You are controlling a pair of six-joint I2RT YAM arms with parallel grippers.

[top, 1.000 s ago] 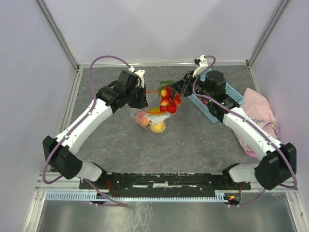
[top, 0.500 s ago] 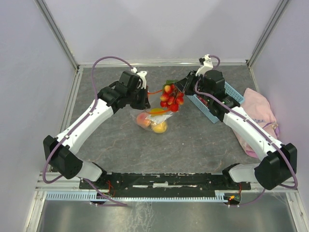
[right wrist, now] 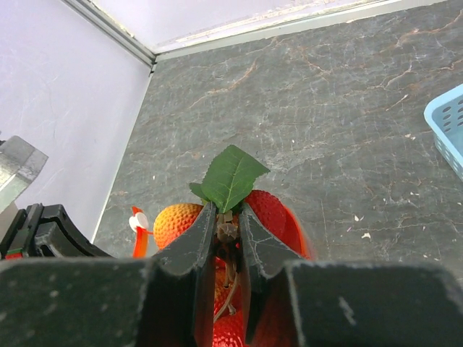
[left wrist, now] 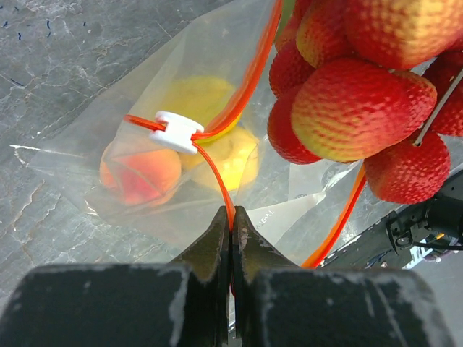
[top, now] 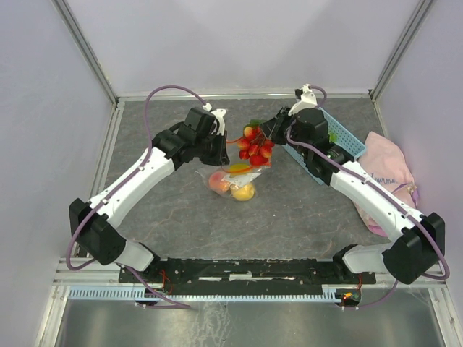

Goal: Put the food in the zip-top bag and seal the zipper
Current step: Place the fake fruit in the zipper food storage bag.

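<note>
The clear zip-top bag hangs at the table's middle with a peach and yellow fruit inside. My left gripper is shut on the bag's orange-red zipper strip, just below the white slider. My right gripper is shut on the stem of a bunch of red lychees with a green leaf. It holds the bunch over the bag's open mouth. The bunch also shows large in the left wrist view.
A light blue slatted basket stands at the back right behind my right arm. A pink cloth lies against the right wall. Grey tabletop lies in front of the bag.
My right gripper has barely moved the lychee bunch. My left arm has shifted a little right, still holding the bag, which has moved slightly nearer.
</note>
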